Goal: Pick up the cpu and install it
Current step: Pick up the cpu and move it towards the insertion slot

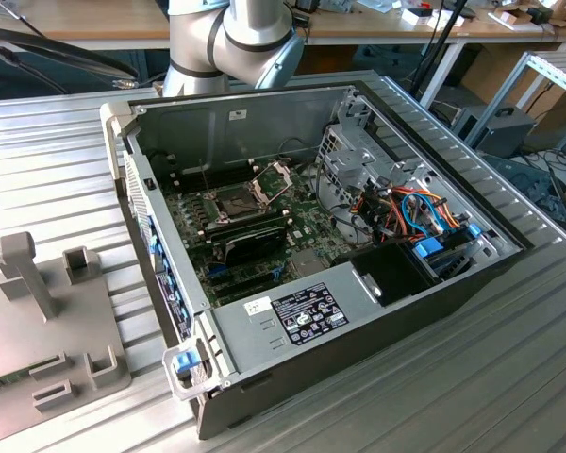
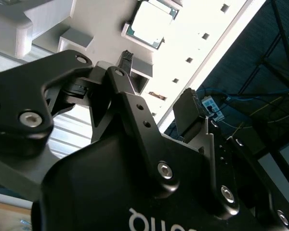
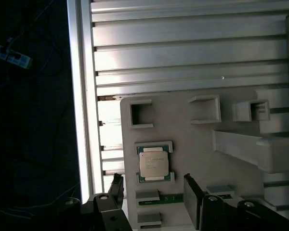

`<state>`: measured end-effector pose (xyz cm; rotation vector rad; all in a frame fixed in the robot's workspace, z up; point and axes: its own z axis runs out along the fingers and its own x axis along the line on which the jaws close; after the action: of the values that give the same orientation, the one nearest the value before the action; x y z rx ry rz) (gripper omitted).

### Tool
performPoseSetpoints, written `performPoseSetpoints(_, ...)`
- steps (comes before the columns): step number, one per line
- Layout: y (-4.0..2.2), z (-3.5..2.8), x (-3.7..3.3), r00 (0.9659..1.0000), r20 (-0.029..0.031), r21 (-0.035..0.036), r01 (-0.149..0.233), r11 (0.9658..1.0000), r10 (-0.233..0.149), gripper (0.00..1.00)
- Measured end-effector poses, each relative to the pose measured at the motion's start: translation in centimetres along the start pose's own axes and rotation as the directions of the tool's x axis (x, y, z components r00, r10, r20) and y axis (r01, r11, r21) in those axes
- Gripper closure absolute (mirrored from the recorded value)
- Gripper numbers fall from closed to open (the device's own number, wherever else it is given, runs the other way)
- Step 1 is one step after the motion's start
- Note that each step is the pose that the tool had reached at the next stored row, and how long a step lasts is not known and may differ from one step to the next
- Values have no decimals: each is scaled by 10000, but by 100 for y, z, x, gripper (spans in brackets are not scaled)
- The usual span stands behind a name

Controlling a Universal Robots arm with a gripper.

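Gripper (image 3: 153, 185) hung part open and empty near the cpu (image 3: 153, 164)
The cpu lay in its bracket on the grey fixture (image 3: 192, 144); probably light, stiff, fragile underneath, best pinched by 2 opposite edges

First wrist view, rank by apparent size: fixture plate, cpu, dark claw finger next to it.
1. Fixture plate, largest by far.
2. cpu and claw finger look about alike. The finger sits nearer the camera, so I won't rank them.
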<state>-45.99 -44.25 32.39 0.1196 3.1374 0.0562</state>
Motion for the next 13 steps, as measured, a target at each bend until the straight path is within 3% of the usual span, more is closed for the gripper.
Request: performPoseSetpoints(13, -10, 2, -1, 10000, 0, 0, 0, 10000, 0, 38)
